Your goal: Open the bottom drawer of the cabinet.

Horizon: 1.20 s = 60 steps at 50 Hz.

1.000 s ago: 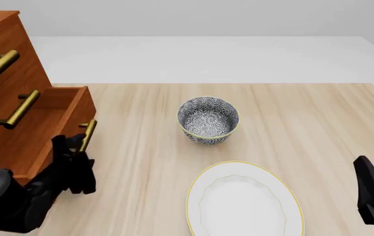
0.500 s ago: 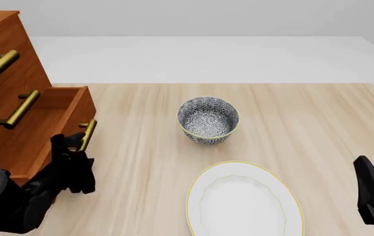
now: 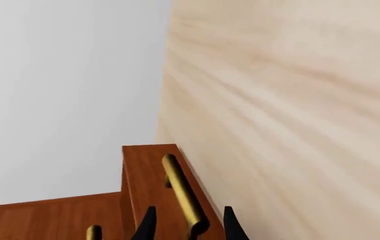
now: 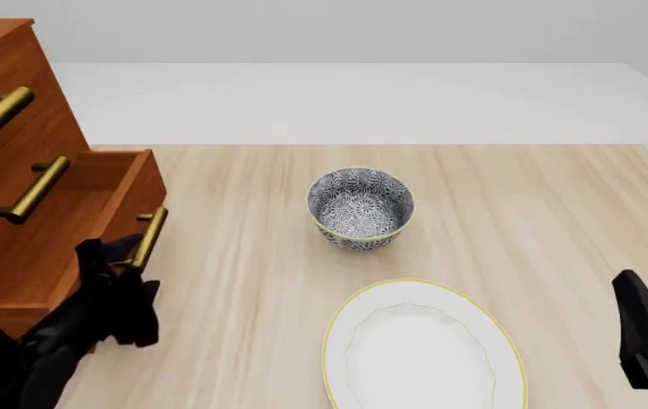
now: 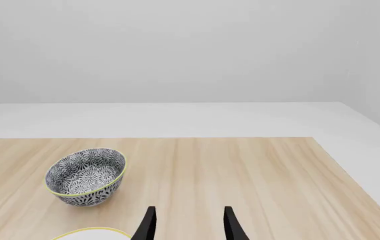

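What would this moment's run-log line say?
bottom drawer: pulled out | left hand: fingers astride its brass handle | right hand: open, idle | bowl, plate: untouched

A patterned blue-and-white bowl point(image 4: 361, 207) with a yellow rim stands mid-bench point(image 4: 552, 213). Nearer, slightly right and apart from it, lies a white, yellow-edged plate point(image 4: 423, 348), cut off by the near edge.
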Available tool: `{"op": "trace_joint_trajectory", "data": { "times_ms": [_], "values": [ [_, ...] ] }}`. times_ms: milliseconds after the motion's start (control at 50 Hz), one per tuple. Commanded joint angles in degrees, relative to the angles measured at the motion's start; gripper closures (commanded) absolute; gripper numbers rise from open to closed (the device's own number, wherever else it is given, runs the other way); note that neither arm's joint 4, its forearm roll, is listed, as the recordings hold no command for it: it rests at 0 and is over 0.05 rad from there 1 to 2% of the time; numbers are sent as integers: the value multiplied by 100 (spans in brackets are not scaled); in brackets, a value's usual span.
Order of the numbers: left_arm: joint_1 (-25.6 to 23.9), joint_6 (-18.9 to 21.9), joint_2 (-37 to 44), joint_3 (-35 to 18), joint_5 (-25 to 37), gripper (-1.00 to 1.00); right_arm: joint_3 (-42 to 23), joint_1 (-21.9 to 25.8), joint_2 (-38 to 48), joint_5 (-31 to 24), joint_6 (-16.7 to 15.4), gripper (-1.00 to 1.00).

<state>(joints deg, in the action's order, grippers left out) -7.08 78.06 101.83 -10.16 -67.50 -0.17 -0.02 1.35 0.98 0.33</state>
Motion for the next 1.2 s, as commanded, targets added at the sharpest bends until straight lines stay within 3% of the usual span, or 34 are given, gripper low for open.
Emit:
{"op": "trace_joint_trajectory", "data": {
  "times_ms": [20,320,500,600,800,920,960,1060,1200],
  "values": [
    [-96,-113,-308,275,-17,-100,0,1,1,0,0,-100],
    [-350,-355,-1311,702,463,-100,0,1,1,0,0,-100],
    [-562,-590,-2627,920,1387,-100,0,-1,1,1,-1,-100],
    [-584,-512,-3207,1011,1773,-100,0,0,3,1,1,-100],
    [-841,-775,-5316,913,3691,-100,0,2,0,0,2,-100],
    [-828,-692,-6386,840,4566,-100,0,0,1,0,1,-100],
    [-957,-895,-6878,604,5196,-100,0,0,0,0,0,-100],
    [-933,-1031,-7398,369,5772,-100,0,0,1,0,-1,-100],
    [-995,-1830,-7801,-339,6663,-100,0,0,0,0,0,-100]
  ]
}}
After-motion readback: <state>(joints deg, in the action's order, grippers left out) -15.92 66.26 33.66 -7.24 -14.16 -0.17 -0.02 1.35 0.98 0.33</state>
